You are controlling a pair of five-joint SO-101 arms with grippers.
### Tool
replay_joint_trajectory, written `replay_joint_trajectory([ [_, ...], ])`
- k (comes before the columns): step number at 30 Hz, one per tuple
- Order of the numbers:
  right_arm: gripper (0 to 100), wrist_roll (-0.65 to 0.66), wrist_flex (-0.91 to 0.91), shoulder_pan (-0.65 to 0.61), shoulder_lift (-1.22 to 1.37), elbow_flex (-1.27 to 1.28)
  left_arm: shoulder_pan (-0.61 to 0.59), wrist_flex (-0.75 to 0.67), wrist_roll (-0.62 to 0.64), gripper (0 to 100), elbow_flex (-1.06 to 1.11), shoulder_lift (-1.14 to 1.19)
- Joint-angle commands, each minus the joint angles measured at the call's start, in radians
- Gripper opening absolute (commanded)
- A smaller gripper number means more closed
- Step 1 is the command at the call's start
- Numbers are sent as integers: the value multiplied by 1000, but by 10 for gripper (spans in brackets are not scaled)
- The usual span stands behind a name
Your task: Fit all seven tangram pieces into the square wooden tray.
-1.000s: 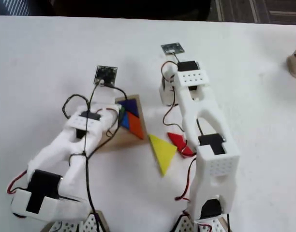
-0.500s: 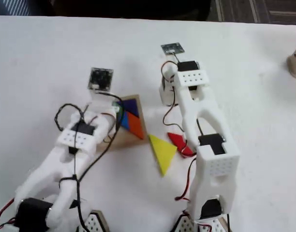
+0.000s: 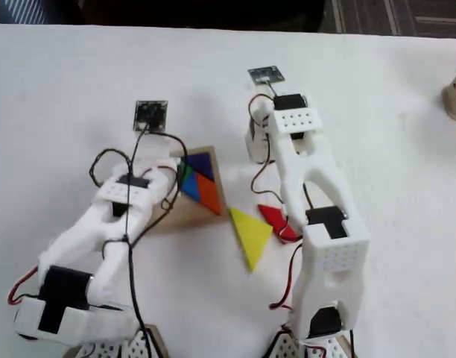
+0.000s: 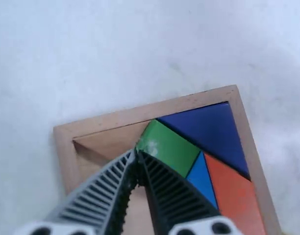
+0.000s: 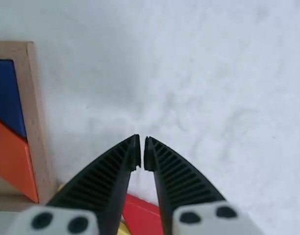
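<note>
Wooden square tray [image 4: 140,116]: lay on the white bench [image 3: 64,89], partly under the left arm in the high view; its raised rim was unbroken along the two visible sides.
Pieces seated: large blue triangle [image 4: 209,129] sat against the rim at one corner, with an orange parallelogram [image 4: 236,193] beside it along the same side, a green four-sided piece [image 4: 169,147] against the large blue triangle's long edge, and a small blue triangle between the orange and green pieces.
Open room: bare wood floor [image 4: 106,144] showed from the green piece's edge to the far rim corner.
Left gripper [image 4: 137,156]: fingertips were together with nothing between them, at the green piece's outer corner, over the bare floor.
Right gripper [image 5: 141,147]: was closed to a thin slit, empty, over bare bench just outside the tray's rim.
Loose pieces: yellow triangle [image 3: 250,231] lay on the bench just off the tray's near corner; a red piece [image 3: 275,218] lay just beside it, partly under the right arm.
</note>
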Motion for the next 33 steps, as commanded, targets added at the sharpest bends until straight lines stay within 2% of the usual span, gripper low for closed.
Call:
replay_joint_trajectory([
  [1, 22, 2, -13, 10, -68, -31, -12, -25, 12, 21, -54, -2],
  [10, 22, 2, -13, 10, -68, -31, 2, -23, 11, 21, -49, 1],
  [18, 22, 2, -12, 10, -68, -31, -71, -25, 20, 21, -84, 5],
  [33, 22, 2, -12, 10, -68, -31, 15, -25, 11, 21, -101, 88],
])
